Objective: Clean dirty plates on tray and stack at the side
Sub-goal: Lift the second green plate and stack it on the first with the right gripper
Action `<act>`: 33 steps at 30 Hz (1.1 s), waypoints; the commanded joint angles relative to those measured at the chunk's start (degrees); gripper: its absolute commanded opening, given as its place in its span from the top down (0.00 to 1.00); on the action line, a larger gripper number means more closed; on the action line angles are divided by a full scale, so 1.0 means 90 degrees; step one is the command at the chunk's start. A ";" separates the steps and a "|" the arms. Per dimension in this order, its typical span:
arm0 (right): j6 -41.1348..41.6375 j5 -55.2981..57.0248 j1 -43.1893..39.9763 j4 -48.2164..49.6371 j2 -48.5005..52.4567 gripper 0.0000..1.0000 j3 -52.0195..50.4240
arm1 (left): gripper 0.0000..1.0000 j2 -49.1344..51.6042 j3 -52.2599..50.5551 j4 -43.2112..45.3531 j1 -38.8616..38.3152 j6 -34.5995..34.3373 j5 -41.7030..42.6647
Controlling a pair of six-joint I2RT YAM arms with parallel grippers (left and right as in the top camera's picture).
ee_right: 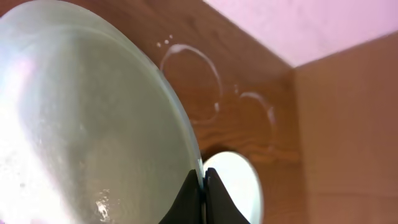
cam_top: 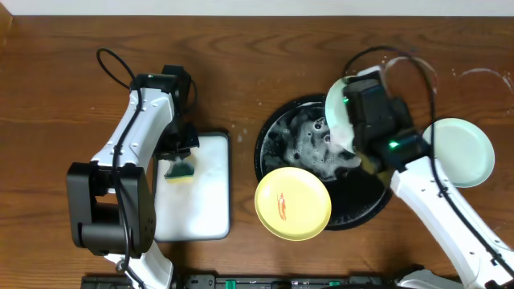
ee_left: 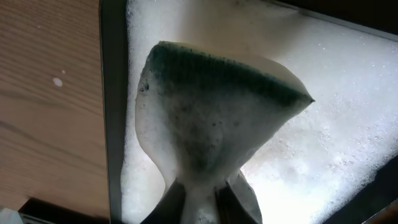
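My right gripper (ee_right: 203, 177) is shut on the rim of a pale mint-green plate (ee_right: 81, 130) and holds it tilted over the right part of the black tray (cam_top: 277, 132), which is wet with white foam; the plate also shows in the overhead view (cam_top: 337, 112). A yellow plate (cam_top: 293, 203) with an orange-red smear rests on the tray's front left rim. A second mint-green plate (cam_top: 459, 152) lies on the wood tabletop to the right. My left gripper (ee_left: 200, 190) is shut on a foamy green sponge (ee_left: 211, 112) over the white rectangular tray (cam_top: 201, 197).
The wood tabletop (cam_top: 265, 64) bears whitish water rings (ee_right: 193, 81) at the back right. The white tray is covered in foam (ee_left: 336, 124). A black cable (cam_top: 116, 68) loops behind the left arm.
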 commanded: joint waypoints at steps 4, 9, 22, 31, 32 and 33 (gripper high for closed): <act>-0.0814 0.1897 0.1069 0.0041 -0.0053 0.99 0.0119 | 0.87 -0.0049 0.0022 -0.0019 0.0019 0.0041 -0.0015; -0.0816 0.2482 0.1496 0.0034 -0.0053 0.99 0.0119 | 0.87 -0.0051 0.0022 -0.0022 0.0019 0.0041 -0.0015; -0.0814 0.2718 0.1574 0.0039 -0.0053 0.99 0.0119 | 0.88 -0.0051 0.0022 -0.0019 0.0019 0.0041 -0.0012; -0.0811 0.2715 0.1574 0.0041 -0.0053 0.99 0.0119 | 0.87 -0.0049 -0.0056 0.0075 0.0019 0.0039 -0.0010; -0.0811 0.2715 0.1574 0.0041 -0.0053 0.99 0.0119 | 0.88 -0.0049 -0.0070 0.0075 0.0015 0.0036 0.0012; -0.0811 0.2715 0.1574 0.0041 -0.0053 0.99 0.0119 | 0.89 -0.0049 -0.0080 0.0078 0.0007 0.0039 0.0066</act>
